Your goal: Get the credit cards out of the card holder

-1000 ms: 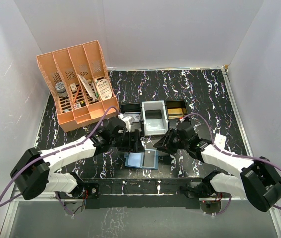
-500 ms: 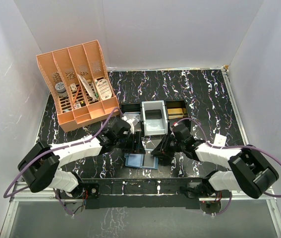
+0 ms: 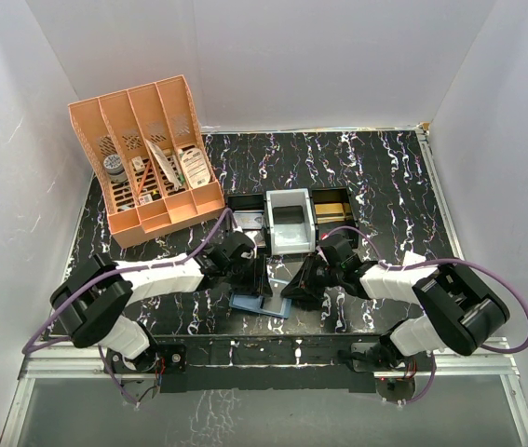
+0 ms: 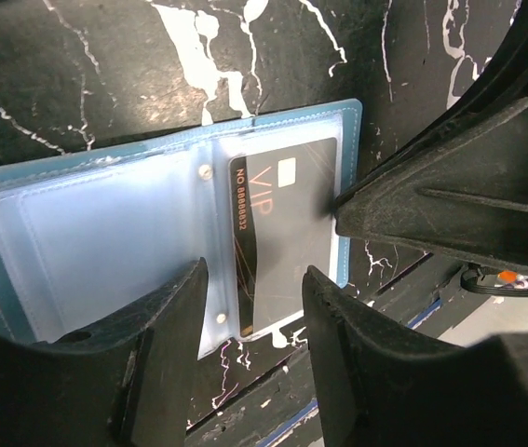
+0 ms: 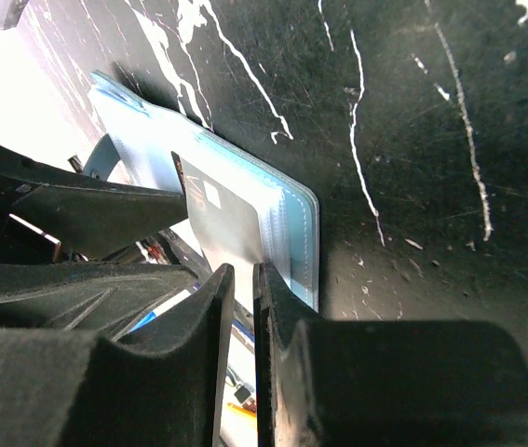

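Black marbled desk (image 3: pixel 385 177) carries the open card holder (image 4: pixel 105 233); left gripper (image 4: pixel 254 279) jaws partly open over it, right gripper (image 5: pixel 254 279) jaws pinch its black credit card (image 4: pixel 287 233).

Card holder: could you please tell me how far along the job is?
Done: the card holder lies open. In hand: the right gripper, nearly closed, meets the edge of the black card; the left gripper hovers open. Left: the card sits in its pocket.

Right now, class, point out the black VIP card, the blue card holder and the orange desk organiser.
black VIP card (image 4: pixel 287 233), left wrist view, middle of its face.
blue card holder (image 4: pixel 96 237), left wrist view, left clear pocket.
orange desk organiser (image 3: pixel 166 216), top external view, front wall.
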